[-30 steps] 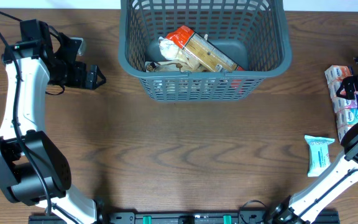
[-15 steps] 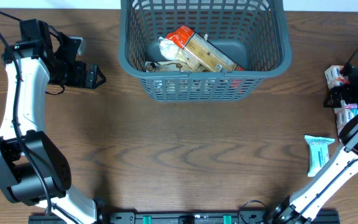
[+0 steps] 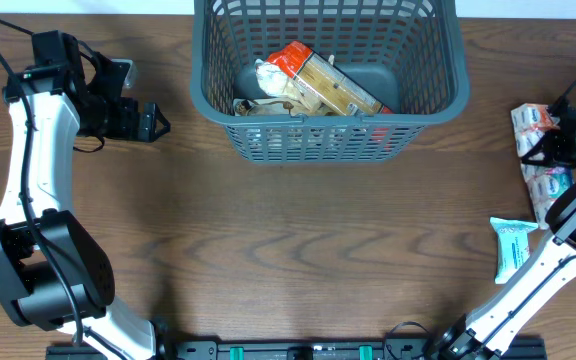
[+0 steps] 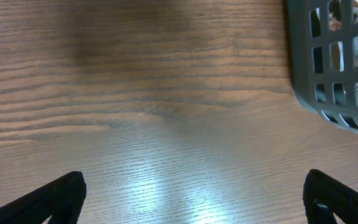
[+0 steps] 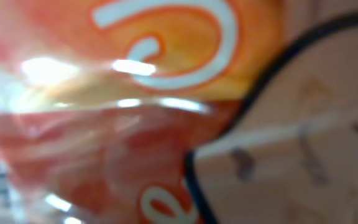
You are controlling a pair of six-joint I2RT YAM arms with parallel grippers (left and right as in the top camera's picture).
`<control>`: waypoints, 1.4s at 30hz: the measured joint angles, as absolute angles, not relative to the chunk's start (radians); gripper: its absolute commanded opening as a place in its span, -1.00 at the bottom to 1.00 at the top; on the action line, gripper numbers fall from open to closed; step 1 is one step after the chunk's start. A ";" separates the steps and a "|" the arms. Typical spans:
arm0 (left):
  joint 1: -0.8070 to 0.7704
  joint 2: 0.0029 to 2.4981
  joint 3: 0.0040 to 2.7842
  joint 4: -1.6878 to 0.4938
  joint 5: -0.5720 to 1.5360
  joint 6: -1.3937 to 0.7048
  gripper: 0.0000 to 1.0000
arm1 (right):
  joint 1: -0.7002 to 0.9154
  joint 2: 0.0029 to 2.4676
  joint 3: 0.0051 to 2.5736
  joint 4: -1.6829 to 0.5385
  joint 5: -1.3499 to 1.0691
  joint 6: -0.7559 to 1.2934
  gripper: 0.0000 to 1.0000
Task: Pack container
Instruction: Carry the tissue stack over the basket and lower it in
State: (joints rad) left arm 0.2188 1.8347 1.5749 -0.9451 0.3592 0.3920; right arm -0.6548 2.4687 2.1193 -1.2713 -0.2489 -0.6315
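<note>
Your container (image 3: 318,140) lies lengthwise left-right. Your left gripper (image 4: 194,194) gapes wide, empty; right gripper (image 3: 563,147) can't be judged, wrapper (image 5: 104,93) lettering blurred.

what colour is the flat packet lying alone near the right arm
The packet is pale blue-green with white edges; the overhead view shows it best.
</note>
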 measured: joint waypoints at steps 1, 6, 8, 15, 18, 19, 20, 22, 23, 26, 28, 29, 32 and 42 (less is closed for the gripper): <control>0.219 1.835 1.575 -0.945 0.359 0.392 0.97 | -0.649 2.466 2.119 -1.270 -0.256 -0.628 -0.97; 0.219 1.835 1.575 -0.950 0.360 0.392 0.97 | -0.601 2.395 2.119 -1.259 -0.274 -0.604 -0.97; 0.219 1.835 1.575 -0.958 0.360 0.392 0.97 | -0.575 2.332 2.132 -1.246 -0.278 -0.585 -0.98; 0.219 1.835 1.575 -0.962 0.359 0.392 0.97 | -0.455 2.038 2.306 -1.135 -0.287 -0.488 -0.98; 0.219 1.835 1.575 -0.962 0.359 0.392 0.97 | -0.375 1.922 2.378 -1.132 -0.294 -0.481 -0.98; 0.219 1.835 1.575 -0.962 0.359 0.392 0.97 | -0.337 1.886 2.396 -1.133 -0.296 -0.492 -0.98; 0.219 1.835 1.575 -0.962 0.359 0.392 0.97 | -0.299 1.858 2.408 -1.139 -0.301 -0.512 -0.98; 0.219 1.835 1.575 -0.962 0.359 0.392 0.97 | -0.228 1.820 2.419 -1.166 -0.318 -0.568 -0.98; 0.219 1.835 1.575 -0.962 0.359 0.392 0.97 | -0.175 1.808 2.421 -1.189 -0.326 -0.608 -0.98; 0.219 1.835 1.575 -0.960 0.359 0.392 0.97 | -0.053 1.810 2.420 -1.253 -0.340 -0.712 -0.98; 0.219 1.835 1.575 -0.957 0.359 0.392 0.97 | 0.030 1.834 2.417 -1.282 -0.345 -0.775 -0.99; 0.219 1.835 1.575 -0.954 0.360 0.392 0.97 | 0.072 1.851 2.413 -1.287 -0.347 -0.803 -0.98; 0.219 1.835 1.575 -0.952 0.359 0.392 0.97 | 0.154 1.903 2.409 -1.296 -0.350 -0.862 -0.86; 0.219 1.835 1.575 -0.949 0.359 0.392 0.97 | 0.271 2.138 2.407 -1.317 -0.349 -0.961 -0.78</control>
